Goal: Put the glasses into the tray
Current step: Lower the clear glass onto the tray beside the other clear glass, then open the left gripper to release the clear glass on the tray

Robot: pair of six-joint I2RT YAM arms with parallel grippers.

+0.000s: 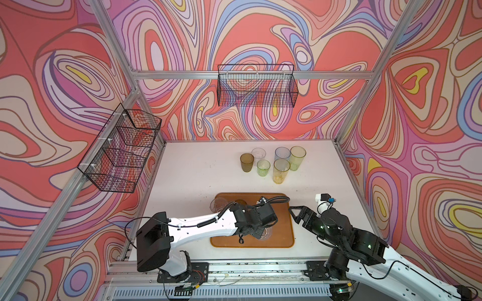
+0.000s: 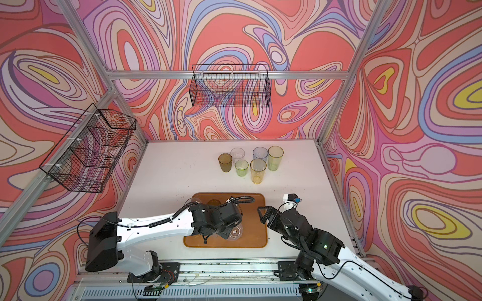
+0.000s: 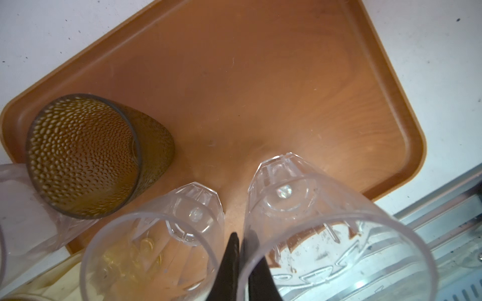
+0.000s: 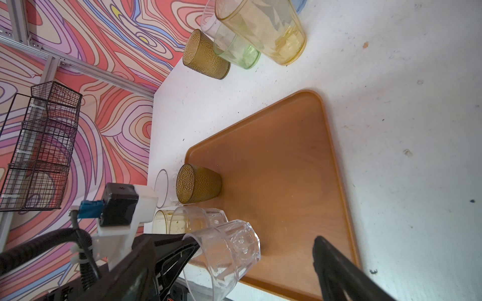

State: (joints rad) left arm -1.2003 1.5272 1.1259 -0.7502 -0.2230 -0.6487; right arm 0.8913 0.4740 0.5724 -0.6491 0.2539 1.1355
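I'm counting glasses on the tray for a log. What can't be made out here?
- Both top views: the left arm covers much of the tray; glass count unsure.
- Left wrist: a clear glass cut by the frame edge.
- Right wrist: the blue glass almost wholly cut off.

Bright even light, soft shadows, bowed edges, close foreground blurred

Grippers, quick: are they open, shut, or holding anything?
Left gripper: shut, pinching the wall of a clear faceted tumbler.
Right gripper: open, holding nothing.
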